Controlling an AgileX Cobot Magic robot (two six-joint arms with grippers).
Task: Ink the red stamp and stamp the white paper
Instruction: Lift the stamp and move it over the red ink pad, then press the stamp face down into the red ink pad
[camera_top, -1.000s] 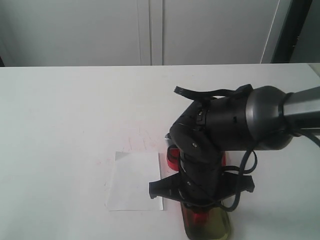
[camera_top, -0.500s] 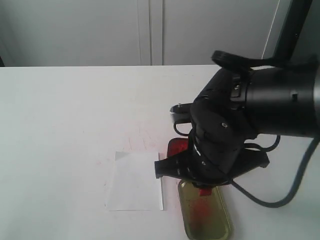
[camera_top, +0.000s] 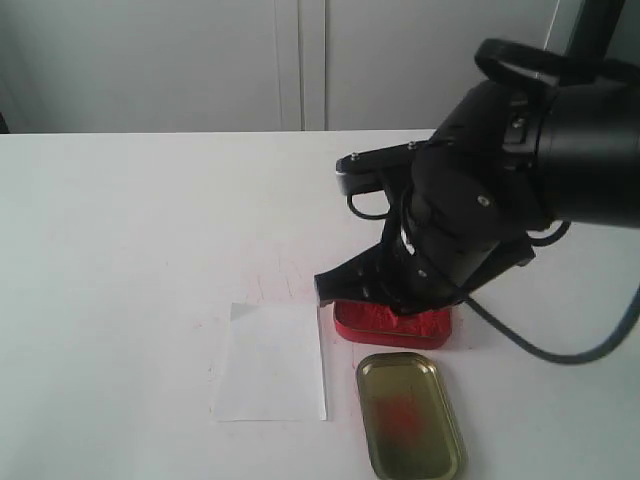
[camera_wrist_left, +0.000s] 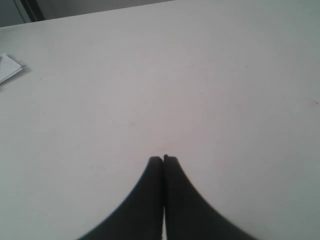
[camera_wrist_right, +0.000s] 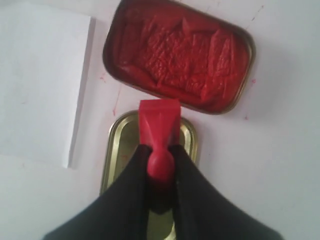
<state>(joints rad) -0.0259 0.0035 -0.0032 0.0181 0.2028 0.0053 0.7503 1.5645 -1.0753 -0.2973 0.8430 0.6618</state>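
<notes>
Red plastic all over, the red stamp (camera_wrist_right: 159, 117) has a square block head and a rounded knob, and the right gripper (camera_wrist_right: 160, 150) clamps that knob between its two black fingers, head pointing outward past the fingertips. Just beyond the head lies the open ink tin (camera_wrist_right: 180, 55) with its rumpled red pad. Beneath the fingers sits the gold lid (camera_wrist_right: 116, 145), and off to one side the white paper (camera_wrist_right: 40, 80) lies flat and unmarked. The left gripper (camera_wrist_left: 163, 160), fingers pressed together on nothing, hangs over the bare table (camera_wrist_left: 150, 75).
</notes>
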